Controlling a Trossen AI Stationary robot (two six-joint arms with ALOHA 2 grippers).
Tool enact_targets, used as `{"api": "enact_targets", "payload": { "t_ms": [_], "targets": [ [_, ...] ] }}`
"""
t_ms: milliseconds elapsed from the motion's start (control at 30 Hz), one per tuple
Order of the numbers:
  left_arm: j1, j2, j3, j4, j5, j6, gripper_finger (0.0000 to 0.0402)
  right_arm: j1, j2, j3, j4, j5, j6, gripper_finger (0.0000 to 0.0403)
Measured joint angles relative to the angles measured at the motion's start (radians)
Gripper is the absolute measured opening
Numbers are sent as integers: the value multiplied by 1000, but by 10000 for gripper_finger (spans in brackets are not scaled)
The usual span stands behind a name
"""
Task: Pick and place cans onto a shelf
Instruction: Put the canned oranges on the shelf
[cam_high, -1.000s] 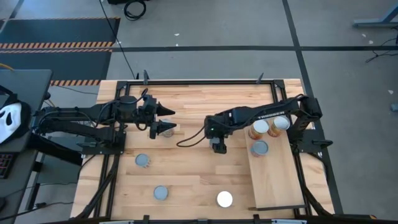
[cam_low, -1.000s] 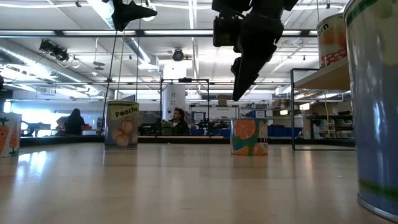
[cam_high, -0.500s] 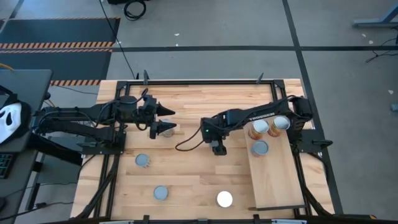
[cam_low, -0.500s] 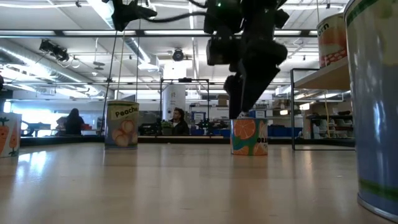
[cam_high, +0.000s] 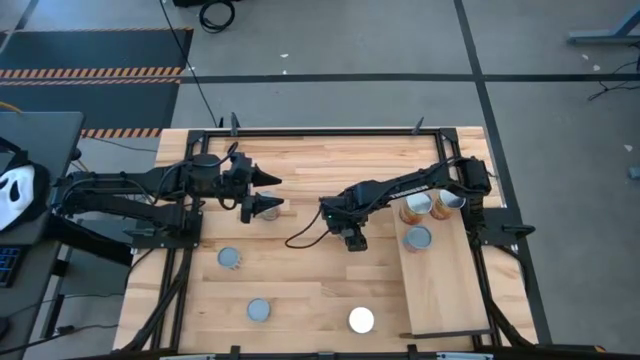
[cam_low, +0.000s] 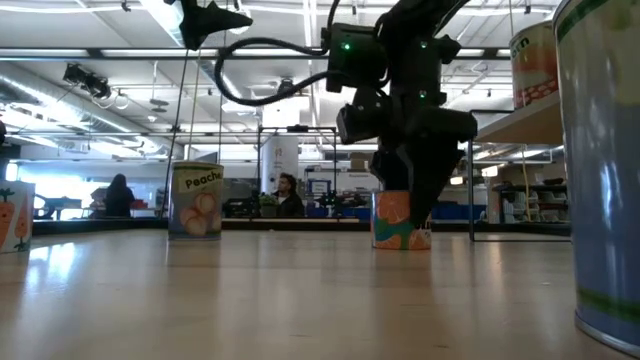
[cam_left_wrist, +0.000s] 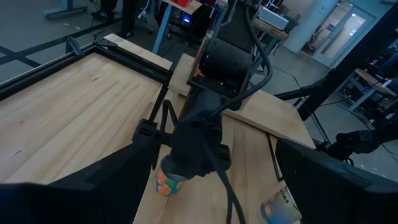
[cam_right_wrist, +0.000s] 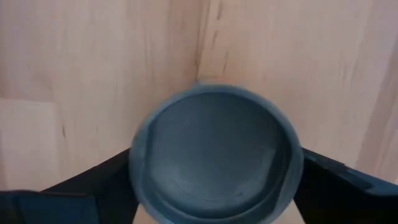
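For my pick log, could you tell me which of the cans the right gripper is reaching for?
The orange-labelled can mid-table, directly under the right gripper, whose fingers straddle it; the other loose cans stand well away.

Eight cans (cam_high: 418, 238) in all: three on the shelf (cam_high: 445, 290), three in the open on the tabletop (cam_high: 300, 280), one partly hidden under the left gripper (cam_high: 270, 193), one under the right gripper (cam_high: 352, 240); one shelf; two arms, two grippers; two people (cam_low: 120, 194) far off in the room

Slatted wooden table (cam_high: 320, 290) carries scattered cans (cam_high: 259, 310) and the shelf (cam_high: 445, 290).
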Motion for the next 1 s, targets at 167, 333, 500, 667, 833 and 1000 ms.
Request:
{"api": "enact_targets", "payload": {
  "t_ms": [167,333,500,667,833,1000],
  "targets": [
    [0,0,0,0,0,0,346,0,-21,19,-28,0,-24,288],
    [0,0,0,0,0,0,346,10,-115,100,-74,-73,-30,287],
    [0,0,0,0,0,0,346,38,-258,186,-79,-87,-30,287],
    [0,0,0,0,0,0,346,89,-421,214,-121,-89,-21,294],
    [0,0,0,0,0,0,346,201,-579,215,-251,-205,-28,287],
    [0,0,0,0,0,0,346,388,-709,215,-542,-235,-36,290]
  ]
}}
